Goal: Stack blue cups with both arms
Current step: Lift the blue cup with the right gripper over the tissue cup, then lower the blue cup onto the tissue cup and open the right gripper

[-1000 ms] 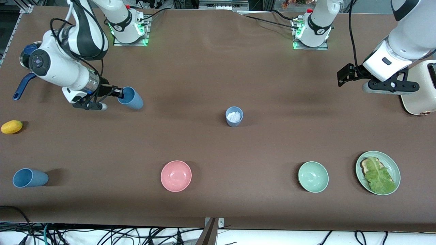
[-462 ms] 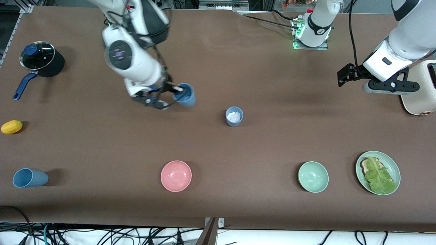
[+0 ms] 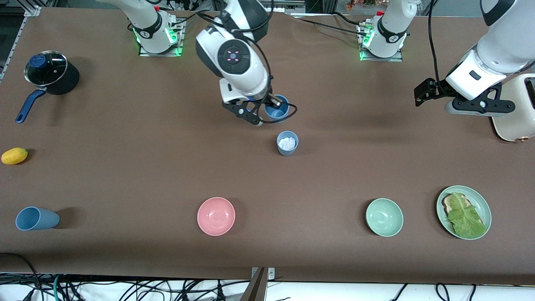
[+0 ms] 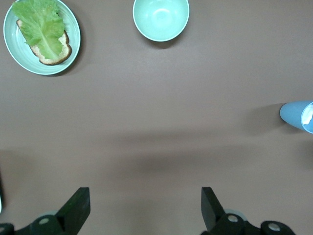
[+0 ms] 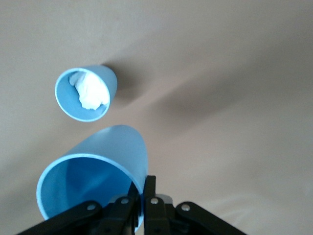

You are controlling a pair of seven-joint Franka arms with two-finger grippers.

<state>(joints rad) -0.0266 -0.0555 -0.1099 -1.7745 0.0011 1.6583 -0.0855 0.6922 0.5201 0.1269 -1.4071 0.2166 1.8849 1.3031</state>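
My right gripper is shut on the rim of a blue cup, one finger inside and one outside, and holds it in the air over the table's middle; that cup also shows in the right wrist view. A second blue cup stands upright on the table with white crumpled material in it; it also shows in the right wrist view and in the left wrist view. A third blue cup stands upright near the front at the right arm's end. My left gripper is open and empty, and it waits above the left arm's end.
A pink bowl and a pale green bowl sit near the front edge. A green plate holds bread and lettuce. A black pot with a blue handle and a yellow fruit are at the right arm's end. A cream appliance stands by the left arm.
My right arm has carried the blue cup from the right arm's end toward the table's middle, close to the standing cup with white material. The left arm has not moved.
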